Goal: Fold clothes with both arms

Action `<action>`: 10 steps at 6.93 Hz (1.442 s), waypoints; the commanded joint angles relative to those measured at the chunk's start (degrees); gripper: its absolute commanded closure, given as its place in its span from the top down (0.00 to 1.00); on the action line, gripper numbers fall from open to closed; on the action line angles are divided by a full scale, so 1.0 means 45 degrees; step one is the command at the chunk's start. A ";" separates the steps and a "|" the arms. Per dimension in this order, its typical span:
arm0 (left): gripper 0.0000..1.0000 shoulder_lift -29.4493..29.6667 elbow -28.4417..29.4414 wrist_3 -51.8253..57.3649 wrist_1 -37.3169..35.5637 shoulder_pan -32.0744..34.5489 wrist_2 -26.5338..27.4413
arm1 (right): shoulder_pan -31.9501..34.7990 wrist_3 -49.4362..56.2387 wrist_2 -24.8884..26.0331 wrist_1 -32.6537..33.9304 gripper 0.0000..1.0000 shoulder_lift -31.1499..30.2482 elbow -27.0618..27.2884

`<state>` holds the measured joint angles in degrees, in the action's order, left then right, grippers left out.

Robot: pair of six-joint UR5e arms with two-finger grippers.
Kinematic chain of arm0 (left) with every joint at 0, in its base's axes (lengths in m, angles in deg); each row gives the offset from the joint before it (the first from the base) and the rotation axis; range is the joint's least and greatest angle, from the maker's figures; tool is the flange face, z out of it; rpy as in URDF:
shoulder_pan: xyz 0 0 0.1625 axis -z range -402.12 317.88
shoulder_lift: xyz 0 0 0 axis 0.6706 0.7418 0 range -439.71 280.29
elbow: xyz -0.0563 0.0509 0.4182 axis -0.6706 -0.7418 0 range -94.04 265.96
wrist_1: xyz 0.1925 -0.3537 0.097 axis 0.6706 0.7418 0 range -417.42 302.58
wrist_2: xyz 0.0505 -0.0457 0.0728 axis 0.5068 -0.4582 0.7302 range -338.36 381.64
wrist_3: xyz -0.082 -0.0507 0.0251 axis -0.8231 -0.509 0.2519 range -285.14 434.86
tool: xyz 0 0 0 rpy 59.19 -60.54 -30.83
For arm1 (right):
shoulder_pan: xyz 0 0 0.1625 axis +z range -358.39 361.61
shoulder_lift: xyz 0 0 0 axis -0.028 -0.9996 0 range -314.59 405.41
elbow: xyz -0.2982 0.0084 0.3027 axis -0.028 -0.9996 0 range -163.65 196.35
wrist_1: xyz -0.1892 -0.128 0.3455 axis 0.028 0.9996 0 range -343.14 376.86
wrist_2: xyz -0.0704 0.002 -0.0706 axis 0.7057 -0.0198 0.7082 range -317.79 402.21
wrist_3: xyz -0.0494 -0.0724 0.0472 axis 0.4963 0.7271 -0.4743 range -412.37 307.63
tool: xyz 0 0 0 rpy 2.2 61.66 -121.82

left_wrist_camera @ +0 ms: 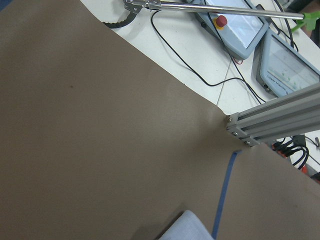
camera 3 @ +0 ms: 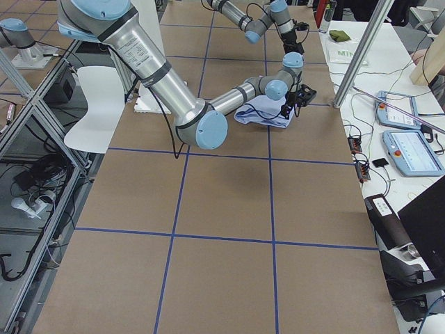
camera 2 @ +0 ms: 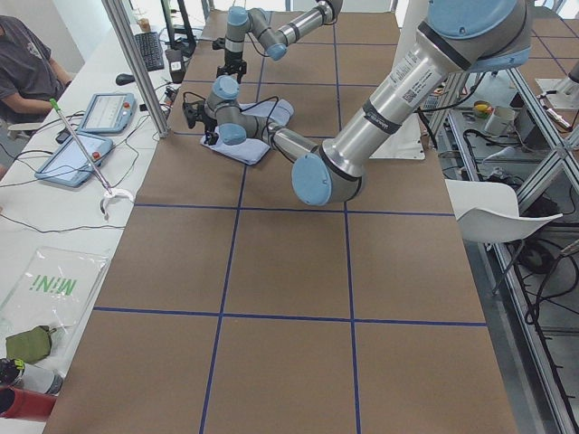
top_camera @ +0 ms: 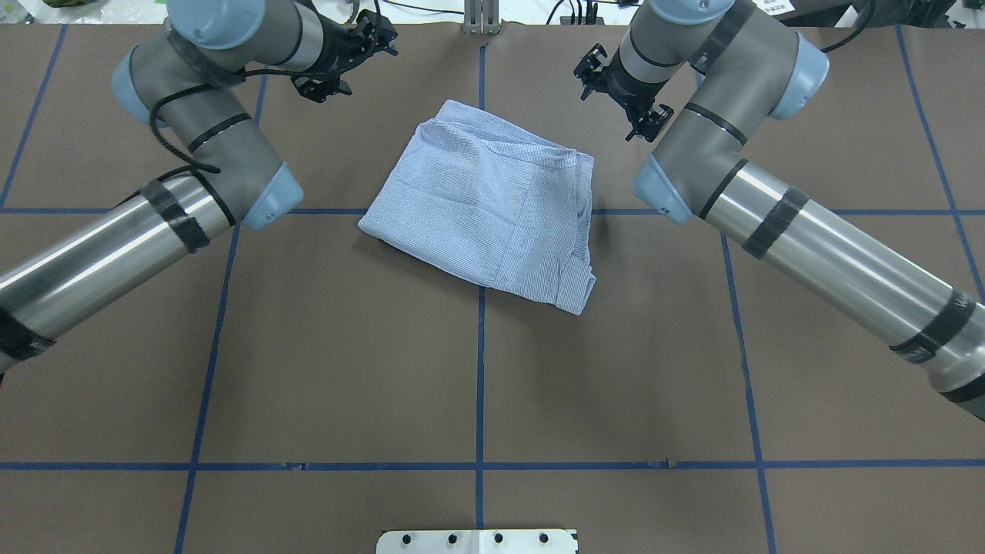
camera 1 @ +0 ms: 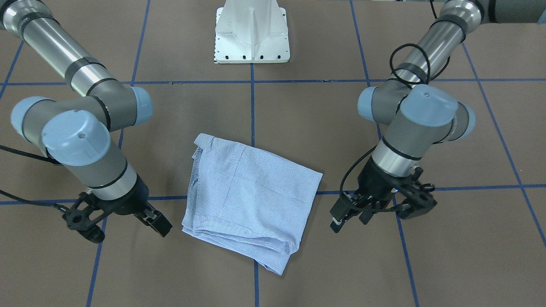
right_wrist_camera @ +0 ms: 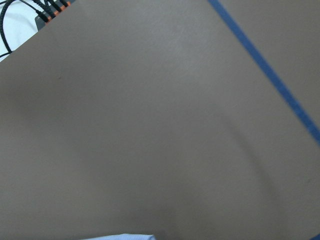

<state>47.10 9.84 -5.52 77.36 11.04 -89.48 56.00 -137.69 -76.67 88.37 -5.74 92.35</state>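
The light blue striped shirt (camera 1: 251,200) lies folded into a rough rectangle on the brown table (camera 1: 298,123), also seen in the overhead view (top_camera: 485,204). My left gripper (camera 1: 377,215) hovers just off one side of the shirt, open and empty. My right gripper (camera 1: 126,230) hovers off the opposite side, also open with nothing between its fingers. In the overhead view both grippers (top_camera: 354,65) (top_camera: 619,96) flank the shirt's far edge without touching it. A shirt corner (left_wrist_camera: 187,227) shows at the bottom of the left wrist view, and a sliver of shirt (right_wrist_camera: 120,237) in the right wrist view.
The white pedestal base (camera 1: 251,34) stands behind the shirt. Blue tape lines (top_camera: 481,346) grid the table. An aluminium post (left_wrist_camera: 270,122) and teach pendants (left_wrist_camera: 240,25) sit past the table's far edge, where a person (camera 2: 27,63) is seated. A white chair (camera 2: 493,212) stands beside the table.
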 commanded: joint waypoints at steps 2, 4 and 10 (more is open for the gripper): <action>0.99 -0.3968 -0.2998 0.5811 -0.0185 0.2086 -0.2159 | 0.3193 0.6497 -0.3338 0.0123 1.00 -0.2766 0.1040; 0.99 -0.6102 -0.3495 1.0533 -0.0264 0.3725 -0.3233 | 0.4741 0.9823 -0.4107 0.0123 1.00 -0.4193 0.1139; 0.99 -0.7164 -0.3945 1.9483 -0.7724 0.8675 -0.4214 | 0.7459 1.7474 -0.4131 0.2662 1.00 -0.6776 0.1198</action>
<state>15.66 -8.03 80.26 45.27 49.15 -108.20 87.85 -61.13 -95.67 99.18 -35.26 97.61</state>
